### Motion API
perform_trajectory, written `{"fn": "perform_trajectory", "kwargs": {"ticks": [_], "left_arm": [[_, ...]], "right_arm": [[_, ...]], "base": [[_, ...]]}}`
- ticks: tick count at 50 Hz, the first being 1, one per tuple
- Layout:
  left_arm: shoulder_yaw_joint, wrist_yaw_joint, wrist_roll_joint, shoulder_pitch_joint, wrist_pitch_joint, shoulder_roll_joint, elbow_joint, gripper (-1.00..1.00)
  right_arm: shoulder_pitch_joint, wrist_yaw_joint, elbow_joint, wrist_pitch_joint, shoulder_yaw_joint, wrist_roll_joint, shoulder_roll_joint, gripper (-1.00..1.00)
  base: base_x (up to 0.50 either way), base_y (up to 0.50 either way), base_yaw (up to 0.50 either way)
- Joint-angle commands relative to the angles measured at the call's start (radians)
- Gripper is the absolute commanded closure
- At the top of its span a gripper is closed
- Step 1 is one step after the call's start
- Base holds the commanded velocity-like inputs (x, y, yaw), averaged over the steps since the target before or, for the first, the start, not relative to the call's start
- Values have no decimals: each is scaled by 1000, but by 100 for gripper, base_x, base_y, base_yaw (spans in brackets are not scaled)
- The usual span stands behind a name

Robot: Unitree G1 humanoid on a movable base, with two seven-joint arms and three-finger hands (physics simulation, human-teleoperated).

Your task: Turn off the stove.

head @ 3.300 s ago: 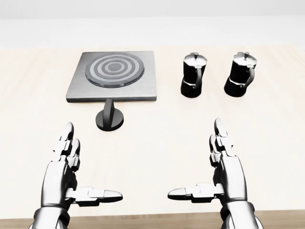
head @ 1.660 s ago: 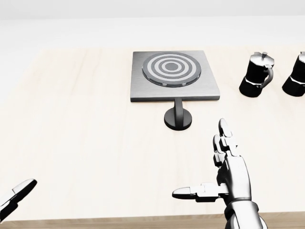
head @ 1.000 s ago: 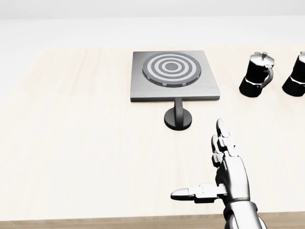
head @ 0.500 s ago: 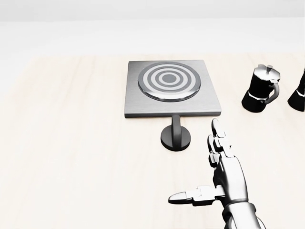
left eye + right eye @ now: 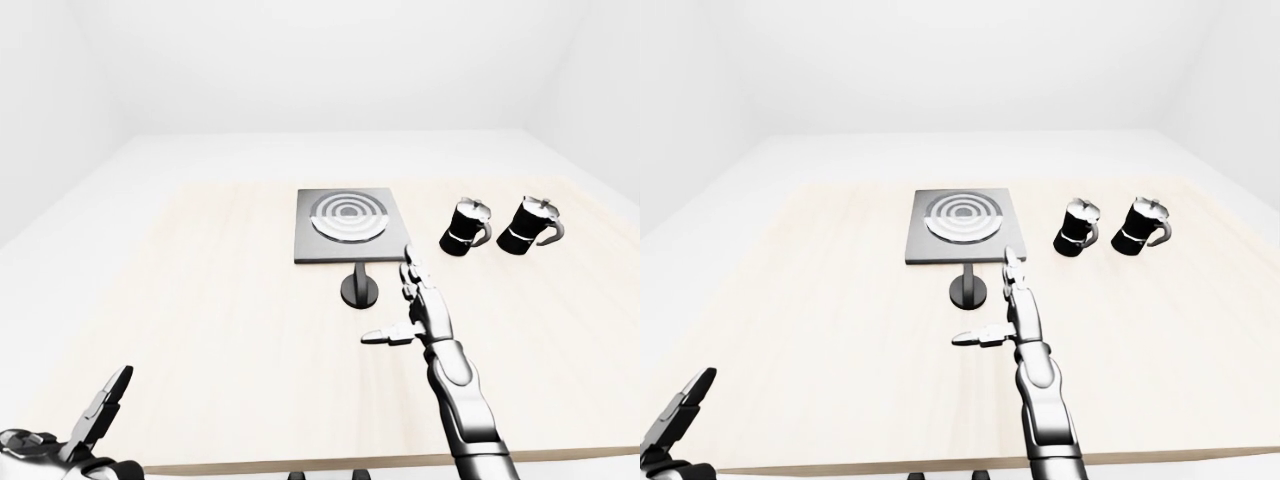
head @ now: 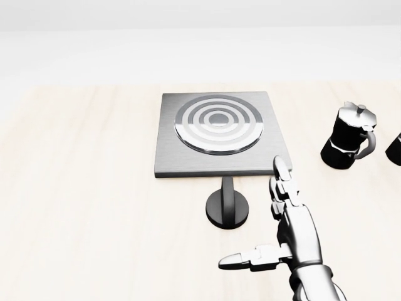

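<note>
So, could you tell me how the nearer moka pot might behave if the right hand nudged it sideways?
The moka pot stands tall on a narrow base, so it would probably tip rather than slide. Its glossy surface looks slippery to open fingers. It looks rigid, likely metal.

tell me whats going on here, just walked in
A simulated humanoid robot is working toward switching off a stove that sits on a pale wooden table. Its right hand hangs open, fingers pointing up the head view, just right of the black knob below the stove and not touching it. The left hand is low at the left-eye view's bottom left, also open and away from everything. Two black moka pots stand to the stove's right, untouched.
</note>
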Motion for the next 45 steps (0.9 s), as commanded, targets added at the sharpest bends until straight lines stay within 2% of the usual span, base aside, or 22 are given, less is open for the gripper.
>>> {"fn": "perform_trajectory", "kwargs": {"ticks": [1, 2, 8, 11, 13, 15, 16, 21, 25, 27, 29, 31, 32, 33, 34, 45], "left_arm": [[3, 0, -3, 7, 0, -3, -7, -100], [3, 0, -2, 6, 0, -3, -6, -100], [1, 0, -1, 5, 0, -2, 1, -100], [1, 0, 3, 2, 0, 0, 16, -100], [0, 0, 2, 7, 0, -2, 1, -100], [-2, 0, -10, 16, 0, -2, -16, -100], [1, 0, -8, 13, 0, -3, -13, -100], [4, 0, -4, 11, 0, -6, -17, -100], [1, 0, -1, 10, 0, -5, -8, -100], [2, 0, -3, 11, 0, -6, -12, -100], [2, 0, -2, 11, 0, -6, -12, -100], [2, 0, -1, 11, 0, -6, -12, -100], [0, 0, 7, 11, 0, -8, -3, -100], [-1, 0, 7, 11, 0, -8, -2, -100], [-1, 0, 7, 11, 0, -8, -2, -100], [-2, 0, 7, 12, 0, -7, -2, -100]], "right_arm": [[-4, -11, 11, 13, 7, -20, 4, -100], [-7, -27, 16, 24, 6, -34, 4, -100], [-8, -14, 13, 32, 12, -28, 5, -100], [-5, -27, -2, 47, 9, -30, 7, -100], [-9, -51, -15, 88, 11, -48, 10, -100], [-21, -45, -10, 112, 1, -6, 17, -100], [-19, -24, -26, 112, 0, 38, 24, -100], [-30, -58, -2, 112, 12, 37, 23, -100], [-23, -14, -49, 112, 31, 99, 29, -100], [-24, -33, -34, 112, 35, 76, 22, -100], [-23, 1, -8, 112, 44, 90, 24, -100], [-21, -28, -19, 112, 69, 26, 19, -100], [-333, -419, -624, 112, 52, 651, -374, -100], [-453, -469, -723, 112, -81, 733, -320, -100], [-468, -452, -735, 112, -100, 713, -296, -100], [-477, -370, -755, 112, -124, 609, -235, -100]], "base": [[0, 0, 0], [0, 0, 0], [0, 0, 0], [0, 0, 0], [0, 0, 0], [0, 0, 0], [0, 0, 0], [0, 0, 0], [0, 0, 0], [0, 0, 0], [0, 0, 0], [0, 0, 0], [0, 0, 0], [0, 0, 0], [0, 0, 0], [0, 0, 0]]}}
